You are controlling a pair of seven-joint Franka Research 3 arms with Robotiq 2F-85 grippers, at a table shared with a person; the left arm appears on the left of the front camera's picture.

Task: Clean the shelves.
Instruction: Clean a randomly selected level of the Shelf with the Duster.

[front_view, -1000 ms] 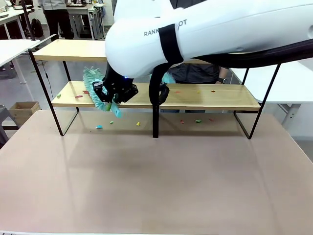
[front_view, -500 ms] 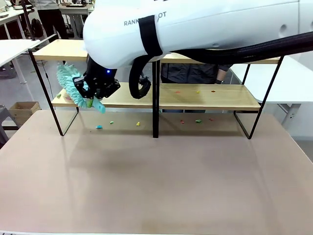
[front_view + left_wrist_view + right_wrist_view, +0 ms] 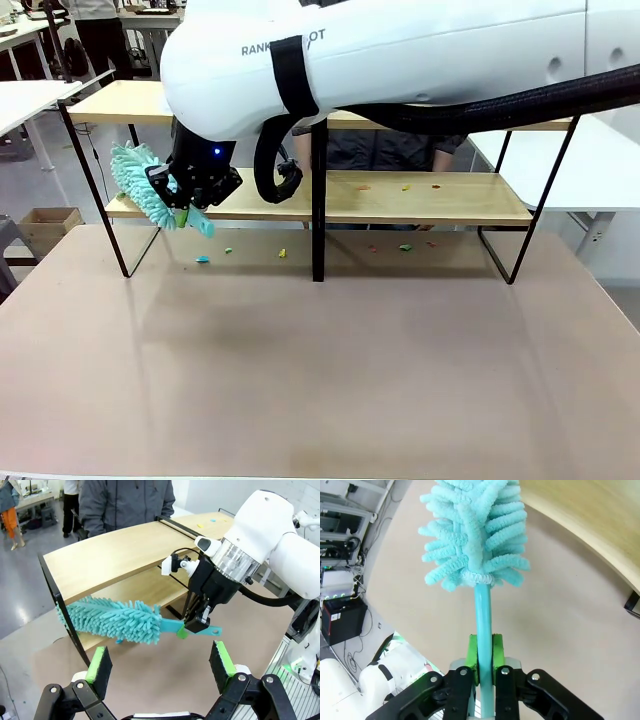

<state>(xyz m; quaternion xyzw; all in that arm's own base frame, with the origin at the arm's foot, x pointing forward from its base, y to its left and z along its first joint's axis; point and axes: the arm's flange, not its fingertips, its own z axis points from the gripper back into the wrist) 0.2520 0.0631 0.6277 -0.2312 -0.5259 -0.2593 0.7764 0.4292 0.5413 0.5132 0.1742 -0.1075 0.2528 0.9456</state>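
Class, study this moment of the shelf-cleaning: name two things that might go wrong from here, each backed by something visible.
1. The duster, shut in the right gripper, is at the left end of the shelves; it may snag the black frame post.
2. Coloured scraps lie on the table under the shelves; sweeping may push more down.

The right arm (image 3: 420, 60) stretches in from the right side past the middle, its wrist bent downward, so that the right gripper (image 3: 192, 192) hangs at the left end of the shelves (image 3: 430, 200), by the lower board's front edge. Its fingers are clamped on a duster's handle (image 3: 483, 610). The left gripper (image 3: 160, 664) hovers with its green pads (image 3: 98, 662) spread wide apart.
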